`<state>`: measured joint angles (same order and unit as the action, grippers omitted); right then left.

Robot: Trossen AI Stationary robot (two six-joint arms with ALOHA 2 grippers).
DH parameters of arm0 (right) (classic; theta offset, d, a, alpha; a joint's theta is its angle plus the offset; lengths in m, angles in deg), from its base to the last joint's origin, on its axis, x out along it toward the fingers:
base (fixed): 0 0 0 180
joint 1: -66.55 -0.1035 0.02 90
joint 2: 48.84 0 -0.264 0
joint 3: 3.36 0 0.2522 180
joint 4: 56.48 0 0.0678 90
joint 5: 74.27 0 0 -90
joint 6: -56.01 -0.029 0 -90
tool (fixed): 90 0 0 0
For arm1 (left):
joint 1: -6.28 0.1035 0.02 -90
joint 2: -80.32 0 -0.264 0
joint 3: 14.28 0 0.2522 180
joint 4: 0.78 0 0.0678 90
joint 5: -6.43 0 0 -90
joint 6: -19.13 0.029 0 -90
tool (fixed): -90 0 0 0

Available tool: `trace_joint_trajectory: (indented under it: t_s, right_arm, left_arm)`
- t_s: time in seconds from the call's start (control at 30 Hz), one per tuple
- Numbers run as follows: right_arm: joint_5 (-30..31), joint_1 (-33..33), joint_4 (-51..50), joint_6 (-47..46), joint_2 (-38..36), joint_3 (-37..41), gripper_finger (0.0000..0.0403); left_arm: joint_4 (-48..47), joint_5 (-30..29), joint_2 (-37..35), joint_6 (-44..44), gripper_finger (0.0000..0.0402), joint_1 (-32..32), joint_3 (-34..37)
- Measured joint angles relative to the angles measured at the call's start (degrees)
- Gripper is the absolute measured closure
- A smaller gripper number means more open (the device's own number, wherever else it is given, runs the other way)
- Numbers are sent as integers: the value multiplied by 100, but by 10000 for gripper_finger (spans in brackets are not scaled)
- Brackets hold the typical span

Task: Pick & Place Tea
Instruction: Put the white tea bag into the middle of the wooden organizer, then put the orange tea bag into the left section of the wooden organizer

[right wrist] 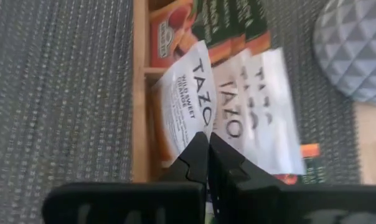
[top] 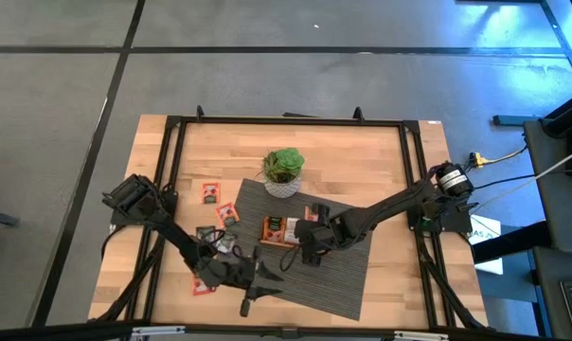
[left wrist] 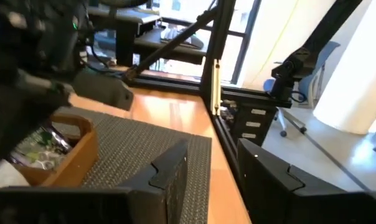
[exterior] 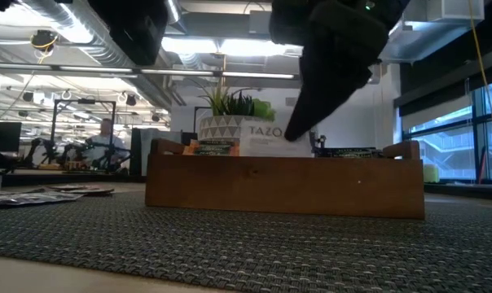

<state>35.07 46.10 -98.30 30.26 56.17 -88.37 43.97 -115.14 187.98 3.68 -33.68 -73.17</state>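
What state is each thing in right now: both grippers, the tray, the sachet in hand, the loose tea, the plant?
Right gripper: shut on white Tazo sachet, over the tray.
Left gripper: open, empty, above the mat's near edge.
Wooden tray: on the mat, sachets standing inside.
Loose sachets: flat on the table, left of the mat.
Plant pot: upright, behind the tray.

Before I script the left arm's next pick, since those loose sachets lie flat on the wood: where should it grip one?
Take a loose sachet by one edge, coming from straight above. It lies flat on the bare table, apart from the mat, so there is little height; probably slide a finger under. The left gripper is open.
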Motion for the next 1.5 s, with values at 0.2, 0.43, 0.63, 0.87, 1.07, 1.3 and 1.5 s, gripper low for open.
trace_joint_trajectory:
  t_s: [0.2, 0.43, 0.63, 0.87, 1.07, 1.3, 1.5]
  right_arm:
    - [110, 2, -171, 227, -4, -159, 397]
    - [51, 0, -415, 321, -4, -157, 363]
    - [74, 3, -384, 161, -8, -157, 294]
    - [523, -112, -311, 66, -173, -154, 259]
    - [343, -358, 193, 73, -131, -154, 258]
    - [299, -556, 1421, 398, -129, -148, 258]
    - [298, -592, 2118, 387, -129, -150, 258]
  left_arm:
    - [-423, 452, 0, -607, 269, 69, 0]
    - [-664, 884, -12, -1035, 267, 80, 0]
    - [-2235, 1002, -704, -1576, 270, 30, 0]
    - [-5093, 669, -1659, -3599, 266, -430, -4]
    - [-6683, 905, -1836, -5809, 270, -1057, -4]
    - [-7509, 936, -1836, -7249, 266, -1765, -241]
    - [-8815, 1228, -1619, -8385, 267, -2172, -814]
